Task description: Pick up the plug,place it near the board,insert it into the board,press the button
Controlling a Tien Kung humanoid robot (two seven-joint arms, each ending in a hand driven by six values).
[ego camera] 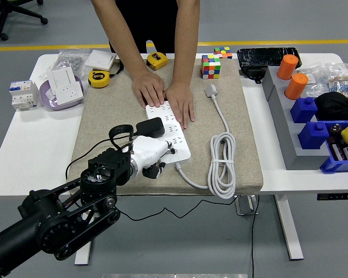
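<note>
a lab or workshop: grey floor with a yellow line (267, 43), a white bench (23, 150) crowded with tape measures (98, 78), sockets (66, 87) and blue parts bins (313, 124).

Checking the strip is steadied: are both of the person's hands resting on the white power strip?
Yes, both of the person's hands lie flat on the far end of the white power strip.

A rough, matt beige cloth mat (104, 124) lies under the glossy white plastic board (173, 132) and matt black plug (150, 127).
</note>
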